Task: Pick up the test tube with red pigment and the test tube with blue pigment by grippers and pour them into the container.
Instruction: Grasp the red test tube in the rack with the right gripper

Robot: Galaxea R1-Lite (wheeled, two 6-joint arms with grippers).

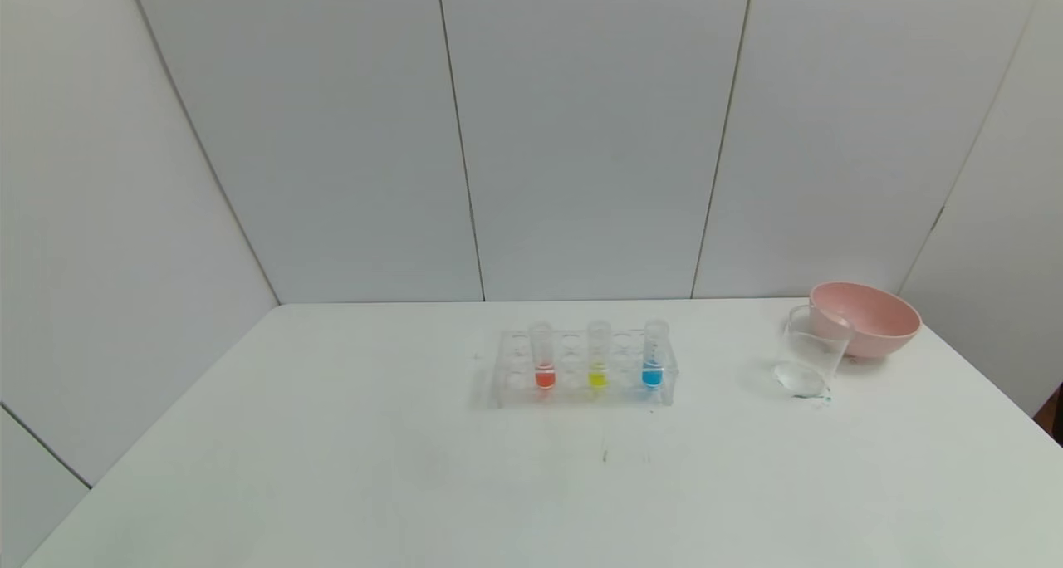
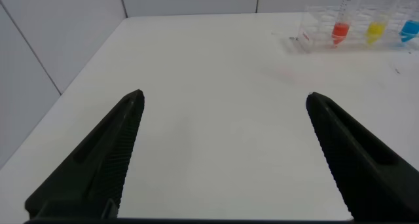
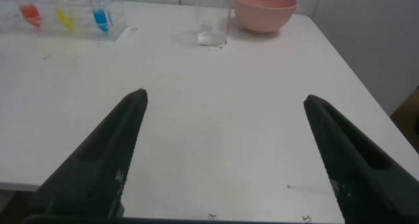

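Note:
The test tube with red pigment stands at the left of a clear rack in the middle of the table. The test tube with blue pigment stands at the rack's right. The container, a clear glass beaker, stands to the right of the rack. Neither gripper shows in the head view. My left gripper is open and empty over bare table, with the red tube far ahead. My right gripper is open and empty, with the blue tube and the beaker far ahead.
A tube with yellow liquid stands between the red and blue tubes. A pink bowl sits just behind the beaker at the back right. White wall panels close the table's far and left sides. The table's right edge is near my right gripper.

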